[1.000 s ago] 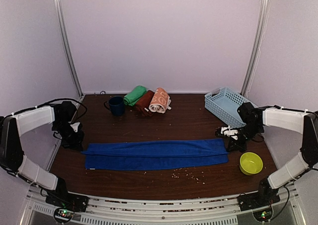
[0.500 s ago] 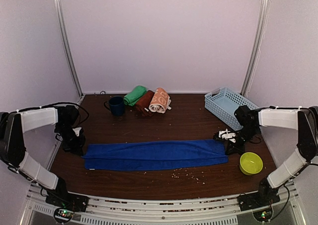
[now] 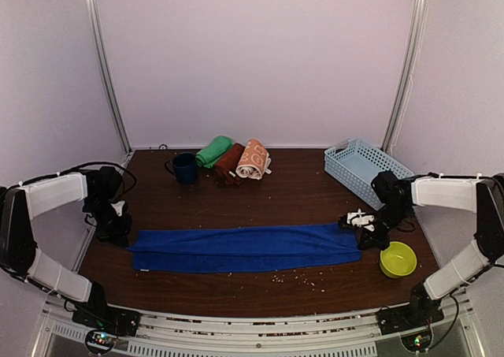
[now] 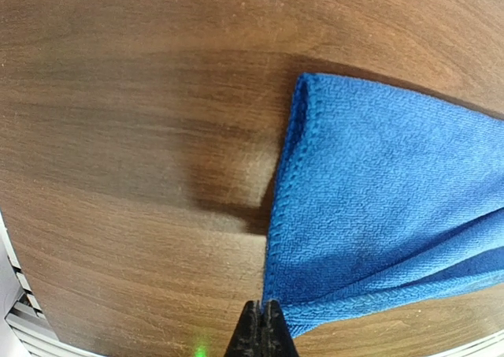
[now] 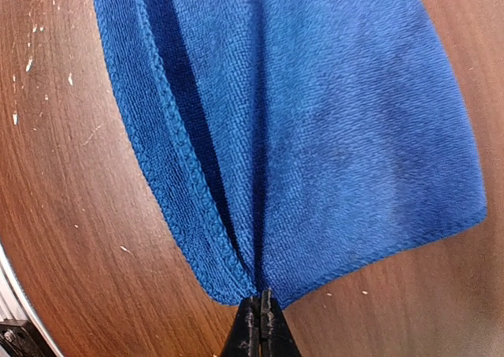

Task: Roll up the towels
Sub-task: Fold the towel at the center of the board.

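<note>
Across the front of the dark wooden table [image 3: 299, 191], the long folded royal blue cloth towel [image 3: 244, 248] lies stretched left-to-right, with the left gripper [image 4: 262, 333] pinched tight on its left corner and the right gripper [image 5: 258, 325] clamped on the right end, so neither's nearer imo.

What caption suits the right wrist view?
Right end effector pinching an edge of the folded blue towel on the table.

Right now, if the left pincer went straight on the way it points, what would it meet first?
The blue towel, whose edge the left pincer is shut on; the wooden table seems to lie right under it, though depth is unclear.
</note>
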